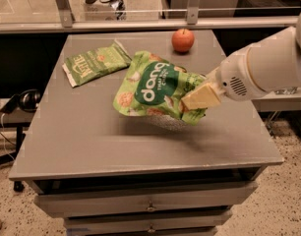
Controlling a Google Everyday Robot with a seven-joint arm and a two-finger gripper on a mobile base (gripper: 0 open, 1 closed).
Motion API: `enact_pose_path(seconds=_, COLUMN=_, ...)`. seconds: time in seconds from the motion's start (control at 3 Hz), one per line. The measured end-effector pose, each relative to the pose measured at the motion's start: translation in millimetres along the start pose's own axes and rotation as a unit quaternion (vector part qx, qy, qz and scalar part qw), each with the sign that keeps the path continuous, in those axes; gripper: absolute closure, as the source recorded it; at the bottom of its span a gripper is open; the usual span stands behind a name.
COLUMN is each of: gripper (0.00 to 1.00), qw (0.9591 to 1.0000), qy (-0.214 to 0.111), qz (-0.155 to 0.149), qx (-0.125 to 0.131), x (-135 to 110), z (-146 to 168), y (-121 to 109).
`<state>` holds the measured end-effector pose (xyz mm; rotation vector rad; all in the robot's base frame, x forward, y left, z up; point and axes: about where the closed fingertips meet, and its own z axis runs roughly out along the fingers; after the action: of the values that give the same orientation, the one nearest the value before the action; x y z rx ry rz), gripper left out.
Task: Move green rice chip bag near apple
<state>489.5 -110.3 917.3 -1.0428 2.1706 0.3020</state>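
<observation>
The green rice chip bag (155,86), bright lime green with white "dang" lettering, hangs above the grey table (91,132), lifted off the surface with a shadow under it. My gripper (197,96) comes in from the right on a white arm and is shut on the bag's right edge; one cream-coloured finger (202,97) shows in front of the bag. The apple (183,40), small and red-orange, stands on the table's far side, just beyond the bag's upper right corner and apart from it.
A flatter, darker green "Kettle" bag (97,62) lies at the table's back left. Drawers (150,208) sit under the tabletop. A metal rail (140,23) runs behind the table. Black headphones (22,100) lie off the left side.
</observation>
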Motion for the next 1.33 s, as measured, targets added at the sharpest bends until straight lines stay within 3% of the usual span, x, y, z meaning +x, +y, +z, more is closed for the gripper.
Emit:
enact_pose_path(seconds=0.33, gripper=1.00, qw=1.0000, qy=0.000, qz=0.000, qx=0.000, x=0, z=0, y=0)
enact_pose_path(seconds=0.67, gripper=1.00, qw=0.9994, qy=-0.007, qz=0.023, qx=0.024, x=2, z=-3, y=-13)
enact_pose_path(seconds=1.0, gripper=1.00, qw=0.9966, qy=-0.012, qz=0.055, qx=0.060, x=2, z=6, y=-57)
enact_pose_path(seconds=1.33, gripper=1.00, qw=0.9901, qy=0.005, qz=0.093, qx=0.105, x=12, z=25, y=-126)
